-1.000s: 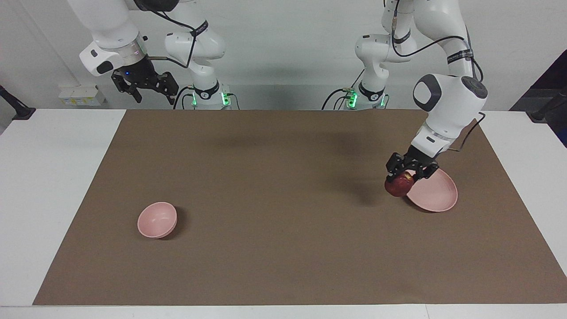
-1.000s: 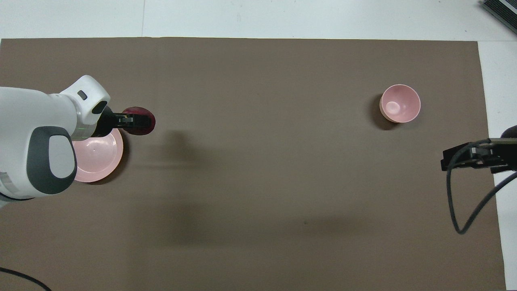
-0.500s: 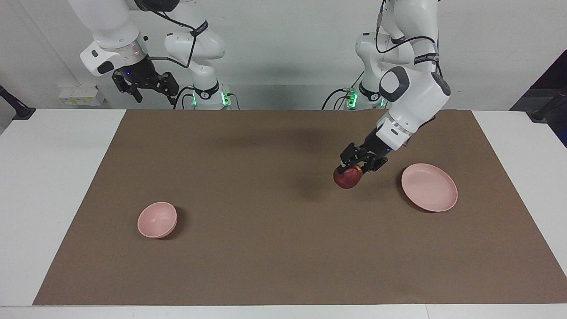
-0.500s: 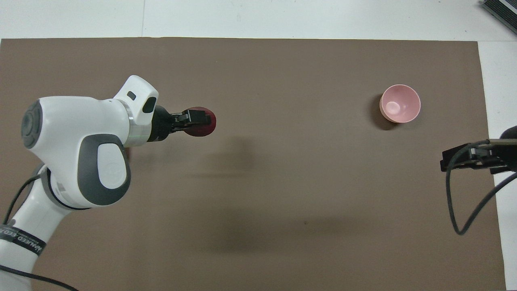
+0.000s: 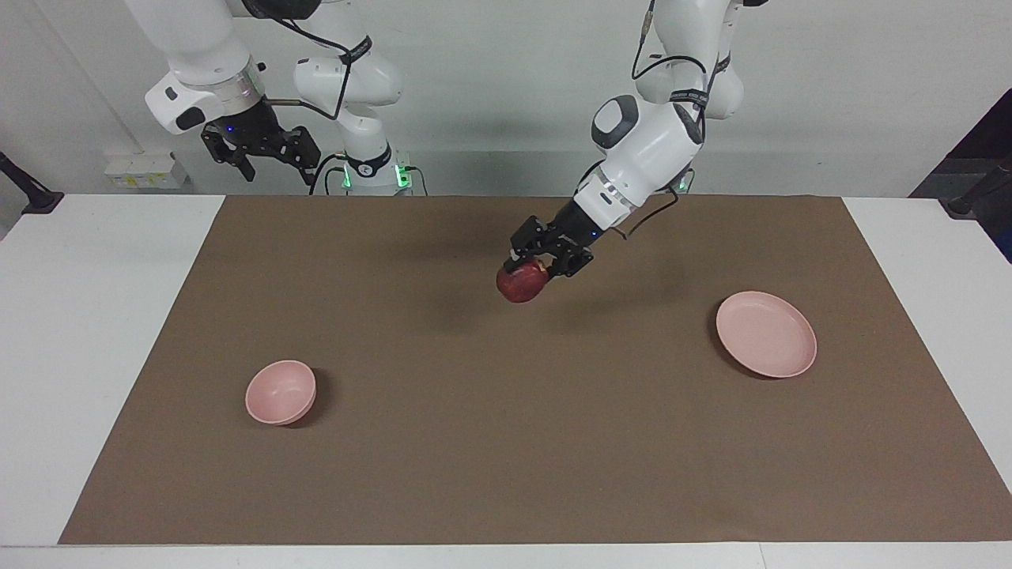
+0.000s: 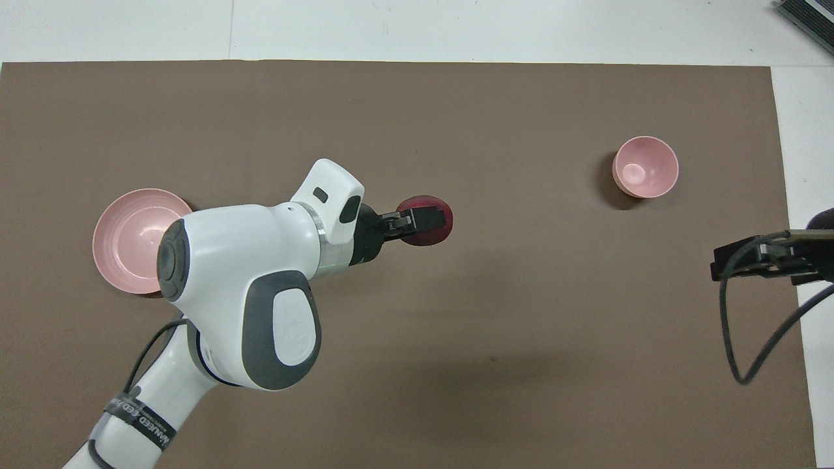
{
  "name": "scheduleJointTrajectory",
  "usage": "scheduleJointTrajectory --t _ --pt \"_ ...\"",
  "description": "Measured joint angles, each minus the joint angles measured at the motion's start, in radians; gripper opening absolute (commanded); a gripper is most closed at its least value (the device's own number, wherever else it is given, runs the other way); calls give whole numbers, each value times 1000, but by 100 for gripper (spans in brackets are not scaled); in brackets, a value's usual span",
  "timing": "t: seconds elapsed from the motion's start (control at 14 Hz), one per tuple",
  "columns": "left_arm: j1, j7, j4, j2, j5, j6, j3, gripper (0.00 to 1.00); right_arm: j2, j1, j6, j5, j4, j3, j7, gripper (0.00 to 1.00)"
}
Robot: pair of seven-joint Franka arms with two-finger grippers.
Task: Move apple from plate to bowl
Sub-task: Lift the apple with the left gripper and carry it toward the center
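Note:
A dark-red apple (image 5: 521, 284) (image 6: 425, 221) hangs in the air over the middle of the brown mat, with my left gripper (image 5: 541, 258) (image 6: 417, 221) shut on its top. The pale-pink plate (image 5: 766, 334) (image 6: 128, 240) lies bare at the left arm's end of the mat. The small deep pink bowl (image 5: 281, 393) (image 6: 645, 167) stands with nothing in it at the right arm's end. My right gripper (image 5: 262, 154) (image 6: 749, 256) waits open, raised near its base, with nothing between its fingers.
The brown mat (image 5: 506, 442) covers most of the white table (image 5: 95, 316). A black cable (image 6: 749, 339) loops down from the right arm's wrist over the mat's edge.
My left gripper has carried the apple off the plate and on over the mat's middle, toward the bowl, rising a little. The plate now lies uncovered. The right arm has barely moved.

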Motion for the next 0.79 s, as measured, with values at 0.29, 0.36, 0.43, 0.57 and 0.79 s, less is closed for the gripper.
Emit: scheduleJointTrajectory --t 0.29,0.36,0.43,0.57,0.79 --pt "0 -2 1 0 -40 43 -41 0 -10 -2 1 0 -12 -1 0 100" --pt "0 -2 1 0 -41 43 -40 0 -10 -2 1 0 -12 -1 0 100" --pt "0 -2 1 0 -44 43 -42 0 -10 -2 1 0 -13 -1 0 100" --pt "0 -2 2 0 -88 44 -51 0 -10 -2 1 0 -15 -1 0 100" --pt "0 2 6 0 -138 47 -56 0 -10 -1 15 0 -18 0 0 100"
